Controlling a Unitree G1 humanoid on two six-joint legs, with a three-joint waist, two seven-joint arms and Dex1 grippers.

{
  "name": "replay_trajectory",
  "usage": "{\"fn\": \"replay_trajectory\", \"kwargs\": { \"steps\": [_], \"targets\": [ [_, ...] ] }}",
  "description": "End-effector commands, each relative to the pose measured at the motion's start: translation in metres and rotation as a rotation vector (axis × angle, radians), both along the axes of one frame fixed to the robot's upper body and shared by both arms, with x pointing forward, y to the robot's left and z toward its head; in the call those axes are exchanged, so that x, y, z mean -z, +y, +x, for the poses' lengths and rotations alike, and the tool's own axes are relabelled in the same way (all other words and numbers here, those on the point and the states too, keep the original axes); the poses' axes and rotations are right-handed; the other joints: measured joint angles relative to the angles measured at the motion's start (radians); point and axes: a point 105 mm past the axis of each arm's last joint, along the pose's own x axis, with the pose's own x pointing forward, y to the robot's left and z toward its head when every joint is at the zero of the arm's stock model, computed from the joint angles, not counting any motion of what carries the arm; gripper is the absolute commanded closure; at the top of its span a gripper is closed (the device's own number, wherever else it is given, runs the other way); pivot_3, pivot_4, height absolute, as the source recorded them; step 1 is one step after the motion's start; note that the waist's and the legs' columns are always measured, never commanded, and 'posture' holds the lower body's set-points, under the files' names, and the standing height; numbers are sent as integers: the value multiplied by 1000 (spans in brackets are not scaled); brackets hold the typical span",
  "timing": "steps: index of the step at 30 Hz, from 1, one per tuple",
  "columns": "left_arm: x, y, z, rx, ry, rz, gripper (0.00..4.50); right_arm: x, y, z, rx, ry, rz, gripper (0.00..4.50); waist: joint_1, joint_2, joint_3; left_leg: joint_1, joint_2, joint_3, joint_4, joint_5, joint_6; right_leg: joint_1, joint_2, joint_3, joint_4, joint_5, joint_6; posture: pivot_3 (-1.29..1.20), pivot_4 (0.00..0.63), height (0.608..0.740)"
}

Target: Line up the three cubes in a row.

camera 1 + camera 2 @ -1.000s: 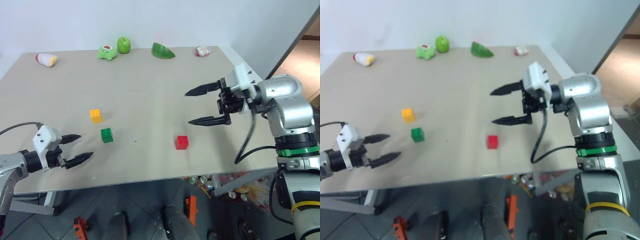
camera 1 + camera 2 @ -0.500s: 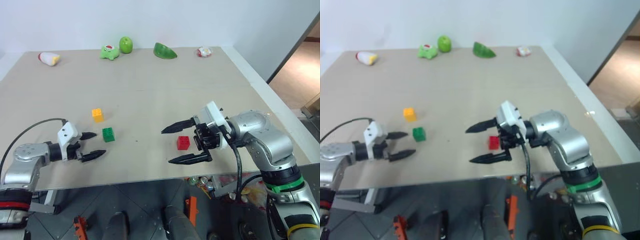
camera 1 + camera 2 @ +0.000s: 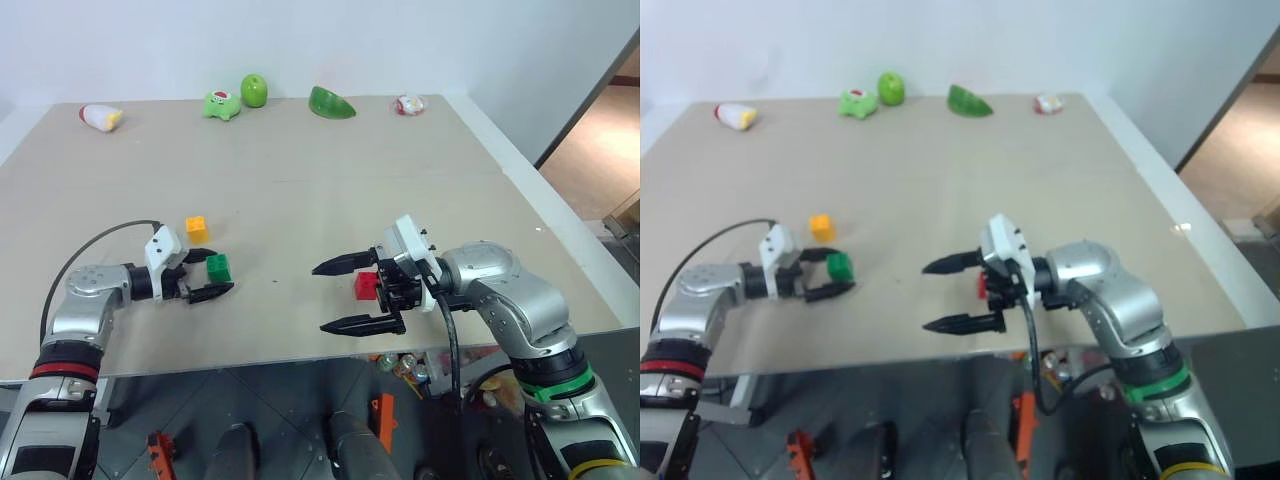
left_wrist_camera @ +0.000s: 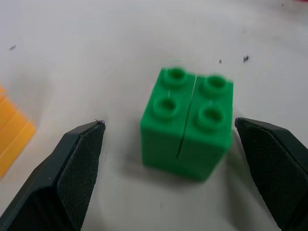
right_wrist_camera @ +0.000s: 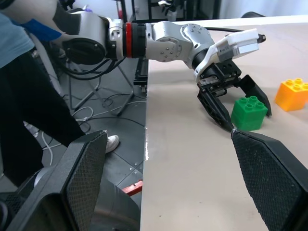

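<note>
Left gripper (image 3: 205, 276) wide open straddling green cube (image 4: 187, 122), not gripping; right gripper (image 3: 350, 295) open, red cube (image 3: 365, 285) just behind its fingers; sloppy closing could nudge green into nearby yellow-orange cube (image 3: 197, 230).

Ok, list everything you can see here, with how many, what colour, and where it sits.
green cube: one, green, table's left part, between the left gripper's fingers
yellow-orange cube: one, just behind the green cube
red cube: one, red, table's front middle, by the right gripper
toys: five, green, white and red, along the table's far edge
table: one, beige
person: one, blue top, dark trousers, beside the table
left gripper: one, black, open around the green cube
right gripper: one, black, open
</note>
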Motion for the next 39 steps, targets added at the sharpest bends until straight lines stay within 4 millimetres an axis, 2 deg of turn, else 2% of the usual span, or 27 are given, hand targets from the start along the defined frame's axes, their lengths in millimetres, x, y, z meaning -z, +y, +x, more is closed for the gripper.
{"fn": "replay_trajectory", "kwargs": {
  "steps": [1,4,5,13,17,21,25,29,32,39],
  "targets": [
    [-8,-5,2,31,-27,1,0,-3,-6,24,123,-4,15,239,1,0,0,0,0,0,0,0,0,0,0,0,0,0,0,0,150,733],
    [-8,-7,1,42,-24,-2,0,1,-10,25,130,1,10,239,4,0,0,0,0,0,1,0,0,0,0,0,0,0,0,0,150,733],
    [-8,-8,0,49,-22,-3,577,1,-12,27,145,5,12,211,4,0,0,0,0,0,1,0,0,0,0,0,0,0,0,0,150,733],
    [-11,-16,-6,103,-19,1,3154,2,-16,35,195,-8,16,211,4,0,0,-1,0,0,0,0,0,0,0,0,0,0,0,0,150,733],
    [-18,-32,-8,168,-43,14,3146,-3,-30,46,260,-32,16,211,4,0,0,-1,0,0,1,0,0,0,0,0,0,0,0,0,150,733],
    [-27,-63,-15,278,-77,7,3146,-4,-63,61,372,-53,-25,211,8,0,0,-1,0,0,1,0,0,0,0,1,0,0,1,0,150,733],
    [-32,-91,-23,376,-86,-10,3146,2,-95,62,436,-57,-82,211,11,0,0,-2,-1,0,2,0,0,1,0,1,0,-1,3,0,150,733],
    [-28,-120,-27,471,-75,-14,3146,5,-126,66,529,-45,-117,211,8,0,0,-2,-1,0,1,0,0,1,0,2,0,-2,4,0,150,733],
    [-21,-131,-22,500,-64,5,3146,2,-133,66,555,-56,-118,211,6,0,0,-2,-1,0,1,0,0,1,0,2,0,-2,4,0,150,733],
    [-18,-151,-3,496,-58,4,3146,-3,-130,66,574,-72,-98,211,4,0,0,-1,-2,0,4,1,1,2,1,4,0,-1,4,0,150,733]
  ]
}}
